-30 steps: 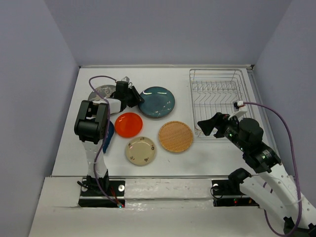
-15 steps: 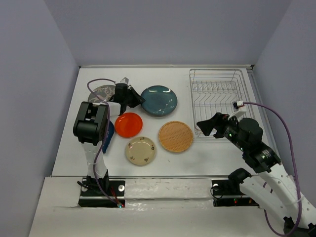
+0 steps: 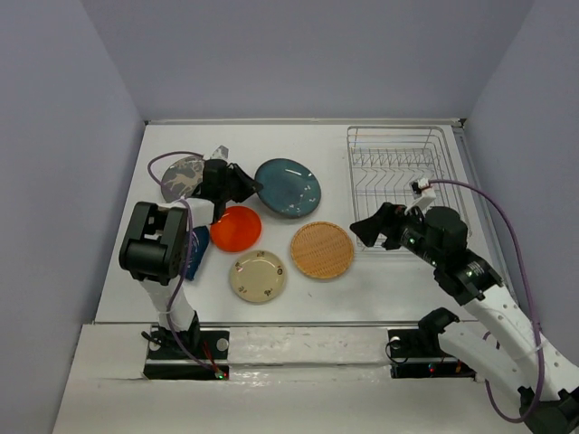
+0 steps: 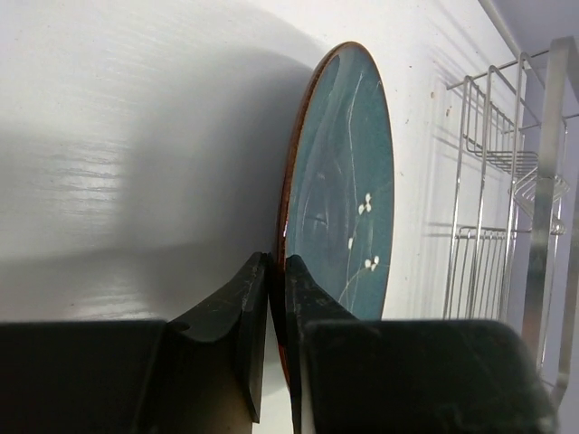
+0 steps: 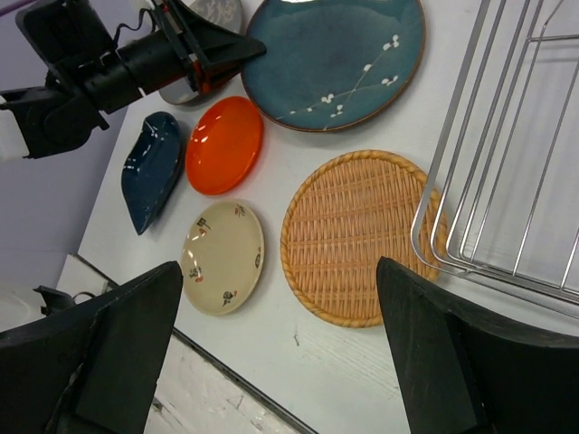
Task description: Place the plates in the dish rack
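Note:
My left gripper [image 3: 251,185] is shut on the left rim of the dark teal plate [image 3: 289,187], which shows edge-on in the left wrist view [image 4: 348,190] with the fingers [image 4: 253,307] either side of its rim. The orange plate [image 3: 236,228], cream spotted plate [image 3: 258,276], wicker plate [image 3: 322,250], dark blue plate [image 3: 199,246] and grey deer plate [image 3: 181,176] lie on the table. The silver dish rack [image 3: 398,181] stands at the right, with no plates in it. My right gripper [image 3: 378,226] is open and empty, hovering over the rack's near-left corner, above the wicker plate [image 5: 357,237].
The white table [image 3: 362,289] ends at a raised wall behind and at the sides. The left arm's cable [image 3: 167,163] loops over the deer plate. The rack's wire edge [image 5: 470,154] fills the right of the right wrist view.
My left gripper has risen slightly with the teal plate's rim in it, uncovering more of the deer plate. My right gripper has moved a little left.

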